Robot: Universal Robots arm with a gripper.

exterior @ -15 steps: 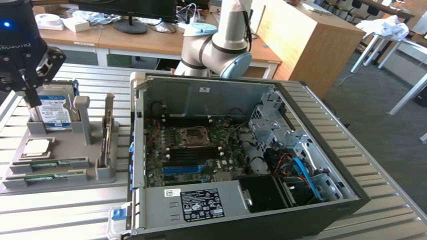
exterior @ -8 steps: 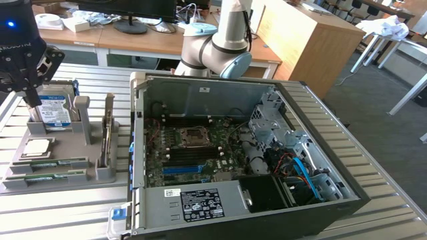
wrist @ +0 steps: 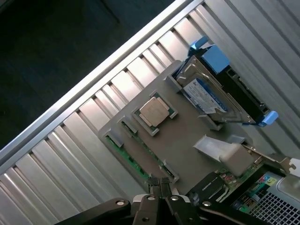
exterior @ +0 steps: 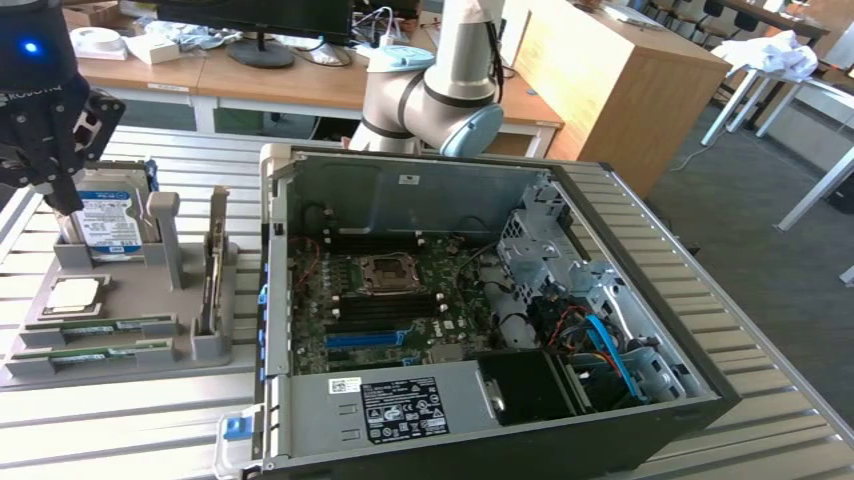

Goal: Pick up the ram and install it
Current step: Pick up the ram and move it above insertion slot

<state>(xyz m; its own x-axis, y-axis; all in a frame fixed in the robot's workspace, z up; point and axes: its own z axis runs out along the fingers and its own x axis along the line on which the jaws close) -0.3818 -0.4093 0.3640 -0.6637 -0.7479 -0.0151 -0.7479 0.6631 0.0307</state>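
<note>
The gripper point(exterior: 62, 203) is seen hanging over the far end of the grey tray point(exterior: 134, 300), above the hard drive point(exterior: 107, 222), at the exterior view's left. In the wrist view its fingertips point(wrist: 153, 186) are shown pressed together, and nothing is held between them. The ram point(exterior: 100, 327) is seated in a groove at the near end of the tray, with a second stick point(exterior: 94, 353) just beside it. The processor point(exterior: 74, 294) is set between the sticks and the hard drive. The open computer case point(exterior: 534, 300) stands just beside the tray, at the exterior view's right, and the motherboard point(exterior: 387, 300) lies exposed inside it.

The step in hand is judged to be the reach for the ram, with no contact made yet. For it to be done well, the jaws would have to be parted before any descent, since closed tips would only be driven onto the board. The fingers are best lined up across the thin thickness of the stick and centred along its length, so that it can be lifted level and not levered against the groove. Only one stick should be bracketed, as the neighbour lies close. The raised blocks at the groove's ends should be cleared, and the contact edge is best left free of the pads
</note>
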